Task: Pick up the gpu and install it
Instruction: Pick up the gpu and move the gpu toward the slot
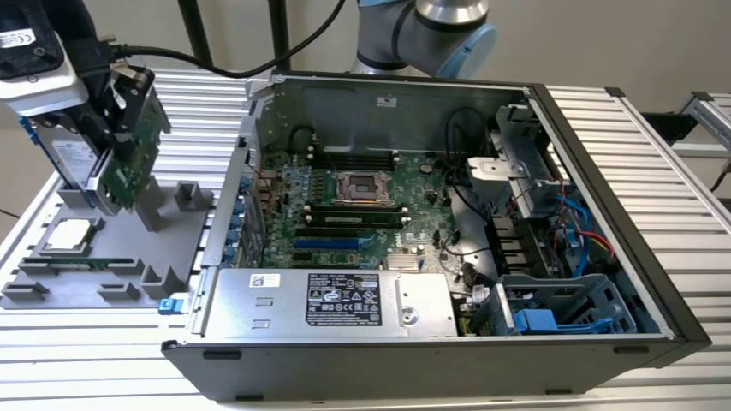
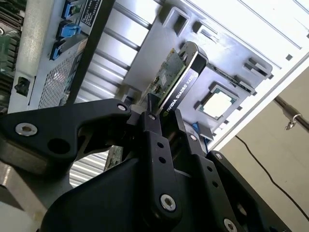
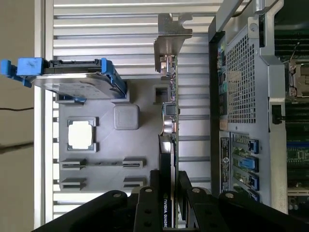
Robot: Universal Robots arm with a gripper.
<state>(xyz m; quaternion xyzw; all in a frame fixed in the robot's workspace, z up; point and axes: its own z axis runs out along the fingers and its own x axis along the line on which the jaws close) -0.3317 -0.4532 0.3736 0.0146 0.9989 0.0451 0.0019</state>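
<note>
gpu (image 1: 126, 167): flat card, green board on one face, black shroud on the other, silver bracket (image 3: 172, 34) at the end away from the gripper; held edge-on and slightly tilted above the grey tray (image 1: 171, 248), at the exterior view's left, well apart from the slots inside the computer case (image 1: 377, 107); whether its lower edge touches the tray cannot be told.

gripper (image 1: 126, 107): black, two fingers (image 2: 153, 133) closed onto the card's near edge, one on each face, shown in both wrist views (image 3: 166, 193); nothing else in its hold.

grey tray: moulded holder lying on the slatted metal table (image 1: 639, 128), just beside the case's rear panel; contents as follows:
- hard drive (image 3: 72, 82), silver, in a blue-edged caddy, standing on edge near the card;
- processor chip (image 3: 79, 134), square, silver-topped, lying flat in its recess;
- memory stick (image 1: 94, 263), thin and green, lying in a narrow slot.

computer case: side open; green mainboard (image 1: 354, 205) exposed; silver power supply (image 1: 331, 300) along the near edge; blue drive cage (image 1: 549, 312) at the near corner, exterior view's right.
</note>
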